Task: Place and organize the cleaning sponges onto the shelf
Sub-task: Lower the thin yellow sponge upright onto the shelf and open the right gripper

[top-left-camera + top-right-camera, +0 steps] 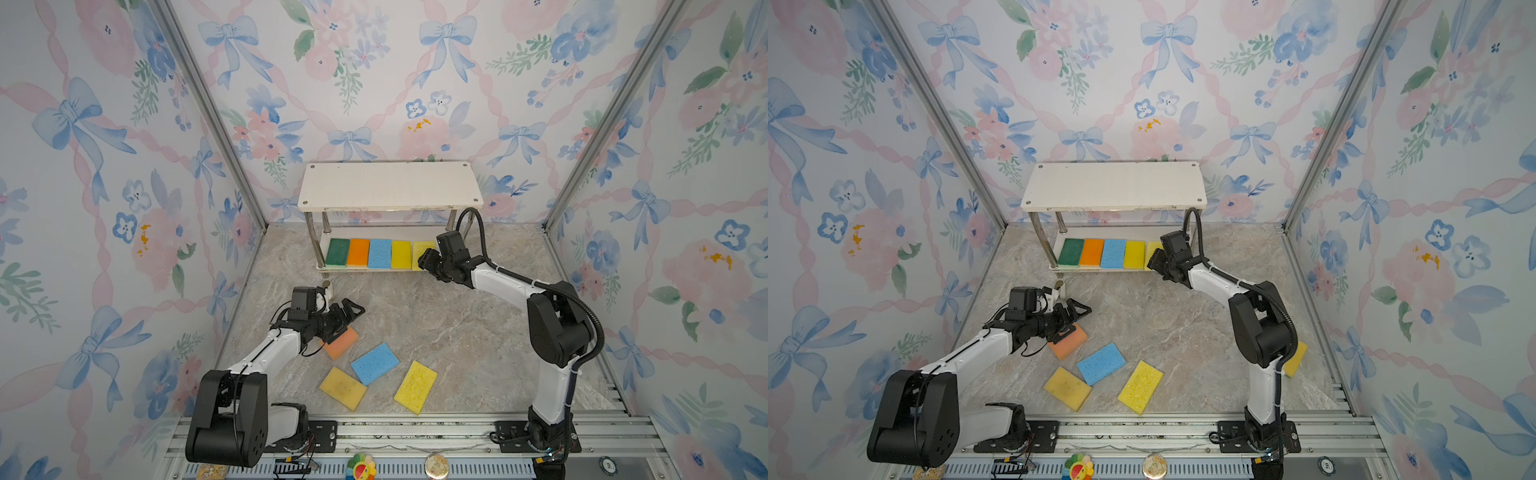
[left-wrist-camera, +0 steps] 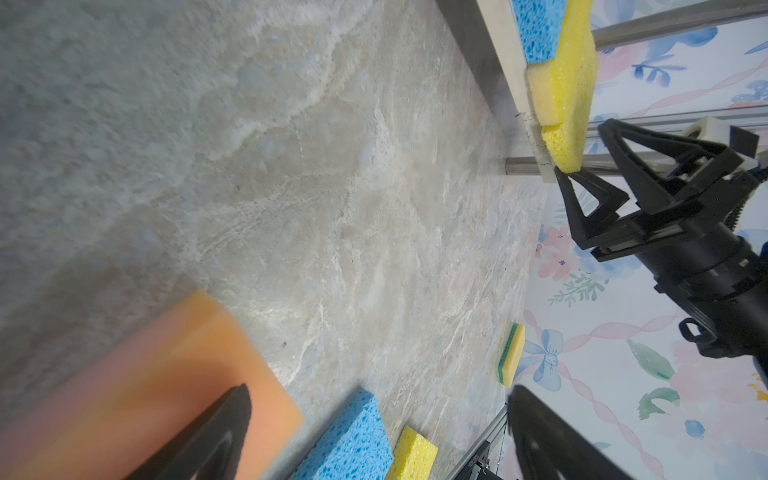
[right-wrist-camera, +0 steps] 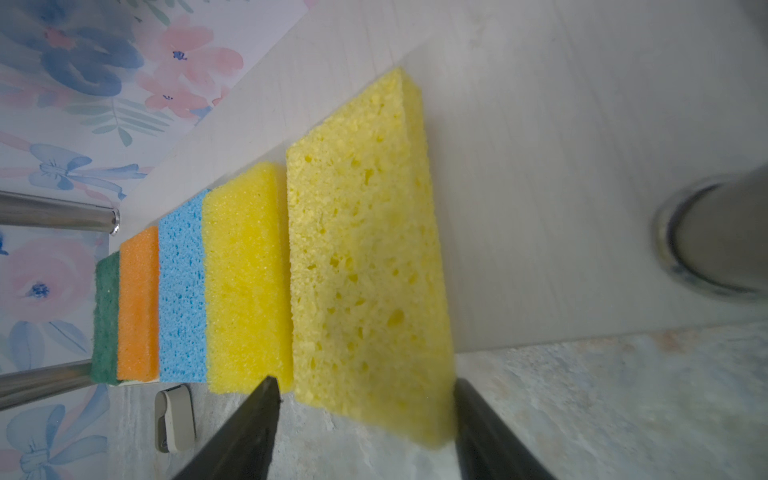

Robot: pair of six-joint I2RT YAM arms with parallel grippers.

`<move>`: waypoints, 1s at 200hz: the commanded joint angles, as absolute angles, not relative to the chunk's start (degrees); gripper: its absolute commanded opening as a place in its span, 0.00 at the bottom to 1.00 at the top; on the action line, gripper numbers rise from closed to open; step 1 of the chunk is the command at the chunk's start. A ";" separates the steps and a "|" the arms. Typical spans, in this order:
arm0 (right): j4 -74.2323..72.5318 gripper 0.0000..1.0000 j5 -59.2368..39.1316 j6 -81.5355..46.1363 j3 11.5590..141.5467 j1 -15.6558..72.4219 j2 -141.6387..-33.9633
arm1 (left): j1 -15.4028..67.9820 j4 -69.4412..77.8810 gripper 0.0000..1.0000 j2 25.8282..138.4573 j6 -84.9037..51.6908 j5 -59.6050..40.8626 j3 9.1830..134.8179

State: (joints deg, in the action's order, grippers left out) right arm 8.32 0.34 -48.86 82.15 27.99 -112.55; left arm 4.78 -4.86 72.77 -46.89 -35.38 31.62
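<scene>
The shelf (image 1: 390, 185) stands at the back wall. Its lower board carries a row of cleaning sponges: green (image 1: 337, 251), orange (image 1: 358, 252), blue (image 1: 380, 253), yellow (image 1: 401, 254) and pale yellow (image 3: 365, 249). My right gripper (image 3: 365, 382) is open, its fingers either side of the pale yellow sponge's overhanging near end and not clamping it. On the floor lie a peach sponge (image 1: 341, 343), a blue one (image 1: 375, 363) and two yellow ones (image 1: 343, 388) (image 1: 415, 386). My left gripper (image 1: 353, 319) hangs wide open and empty just over the peach sponge (image 2: 166, 365).
Another sponge, yellow over green (image 1: 1296, 357), lies by the right wall behind the right arm. A small beige object (image 1: 327, 286) sits on the floor near the shelf's left front leg. Metal rails (image 1: 415, 432) run along the front edge. Floral walls enclose three sides.
</scene>
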 commanded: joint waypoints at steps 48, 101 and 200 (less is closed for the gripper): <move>9.41 0.82 2.11 -50.05 80.40 27.16 -110.88 | 4.22 -6.09 0.98 74.18 -45.44 -36.21 31.82; 6.09 0.79 -0.92 -54.71 76.07 27.84 -108.34 | 4.20 -6.14 0.98 74.62 -44.93 -36.37 31.88; 5.96 0.71 -0.79 -54.60 80.24 28.57 -110.81 | 3.54 -6.13 0.98 75.14 -44.21 -36.86 31.12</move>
